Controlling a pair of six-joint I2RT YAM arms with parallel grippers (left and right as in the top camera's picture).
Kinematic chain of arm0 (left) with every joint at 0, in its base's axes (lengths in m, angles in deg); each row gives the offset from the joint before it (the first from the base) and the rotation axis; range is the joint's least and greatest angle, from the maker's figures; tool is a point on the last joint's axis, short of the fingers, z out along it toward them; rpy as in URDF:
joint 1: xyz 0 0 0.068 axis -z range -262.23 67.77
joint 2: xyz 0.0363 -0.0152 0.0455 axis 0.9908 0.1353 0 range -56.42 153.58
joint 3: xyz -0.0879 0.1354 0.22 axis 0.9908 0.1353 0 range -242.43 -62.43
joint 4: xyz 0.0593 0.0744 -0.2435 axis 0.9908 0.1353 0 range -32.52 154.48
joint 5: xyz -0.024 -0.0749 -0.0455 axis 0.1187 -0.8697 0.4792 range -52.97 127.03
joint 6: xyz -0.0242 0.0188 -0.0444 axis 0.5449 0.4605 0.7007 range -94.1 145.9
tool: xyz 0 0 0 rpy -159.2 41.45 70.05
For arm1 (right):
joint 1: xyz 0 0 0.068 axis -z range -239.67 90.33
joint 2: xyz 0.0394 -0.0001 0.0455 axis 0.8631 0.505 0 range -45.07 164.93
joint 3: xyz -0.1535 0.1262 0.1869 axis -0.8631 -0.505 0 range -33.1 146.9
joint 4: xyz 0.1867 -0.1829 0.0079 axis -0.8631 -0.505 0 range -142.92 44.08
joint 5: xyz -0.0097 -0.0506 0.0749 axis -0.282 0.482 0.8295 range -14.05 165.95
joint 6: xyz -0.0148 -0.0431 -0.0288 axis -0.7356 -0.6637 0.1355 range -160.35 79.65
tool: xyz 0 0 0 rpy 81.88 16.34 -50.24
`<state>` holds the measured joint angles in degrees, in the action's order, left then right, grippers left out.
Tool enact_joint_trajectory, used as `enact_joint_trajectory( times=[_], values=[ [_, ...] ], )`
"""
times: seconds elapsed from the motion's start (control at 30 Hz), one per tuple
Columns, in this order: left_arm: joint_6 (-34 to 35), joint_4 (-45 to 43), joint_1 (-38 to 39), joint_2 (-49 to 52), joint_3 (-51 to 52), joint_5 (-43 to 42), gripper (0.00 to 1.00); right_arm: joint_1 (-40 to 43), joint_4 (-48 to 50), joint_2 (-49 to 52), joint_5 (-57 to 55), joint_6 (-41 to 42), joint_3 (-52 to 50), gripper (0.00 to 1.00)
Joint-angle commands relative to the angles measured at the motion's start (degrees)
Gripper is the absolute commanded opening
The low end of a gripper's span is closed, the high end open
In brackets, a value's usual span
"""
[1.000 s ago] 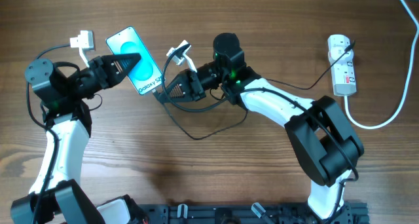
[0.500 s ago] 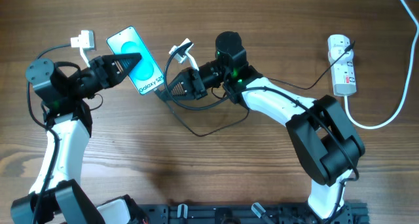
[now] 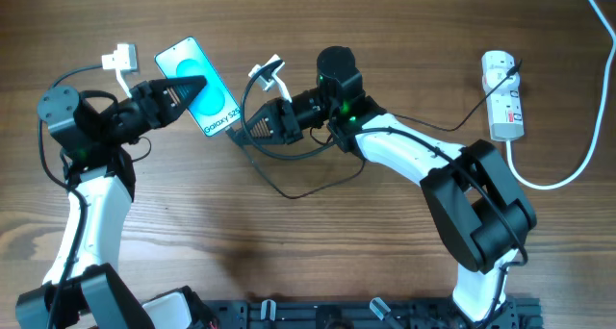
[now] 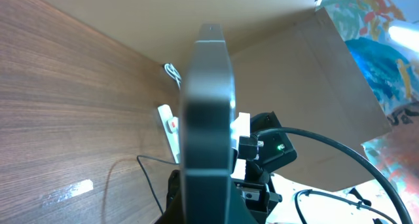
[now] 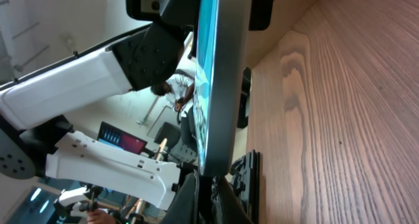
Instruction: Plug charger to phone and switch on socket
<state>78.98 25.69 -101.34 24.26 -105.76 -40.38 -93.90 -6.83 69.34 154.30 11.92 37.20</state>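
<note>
Showing a small white camera mounted on the left arm, above its claw. Showing the right arm's white wrist camera on its bracket, partly crowding the space above the right claw. Trailing the thin black cable of the charger (image 3: 289,195) in a loop across the wood nearer than both claws, then running right to the socket (image 3: 504,103). Placing the socket at the far right, well apart from both claws, with a thick white cable (image 3: 568,170) curving around its right side.

Gripping the phone (image 3: 202,93) with the left claw (image 3: 189,87), clenched across the blue screen at far left of centre. Meeting the near right end of the phone with the right claw (image 3: 248,129), clenched on the charger's tip. Hiding the tip between the fingers, so not telling whether it is seated. Showing the phone (image 5: 222,73) edge-on straight ahead in the right wrist view.
</note>
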Motion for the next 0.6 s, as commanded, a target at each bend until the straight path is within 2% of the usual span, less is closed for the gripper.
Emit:
enact_joint_trajectory(
  times=[0.0,0.27,0.43,0.57],
  values=[
    [-0.33,-0.13,0.50,-0.20,-0.70,-4.90,0.04,1.09,0.83,-0.72,-6.56,1.44,0.17,0.04],
    [-0.94,-0.13,1.88,-0.20,-0.70,-5.14,0.04,1.09,4.26,-0.72,-7.82,5.53,0.17,0.04],
    [-4.85,-0.11,2.62,-0.20,-0.70,-6.03,0.04,1.09,5.49,-0.72,-8.52,6.47,0.17,0.04],
    [-10.60,-0.11,2.62,-0.20,-0.70,-9.33,0.04,1.09,5.46,-0.72,-8.57,6.49,0.17,0.04]
  ],
)
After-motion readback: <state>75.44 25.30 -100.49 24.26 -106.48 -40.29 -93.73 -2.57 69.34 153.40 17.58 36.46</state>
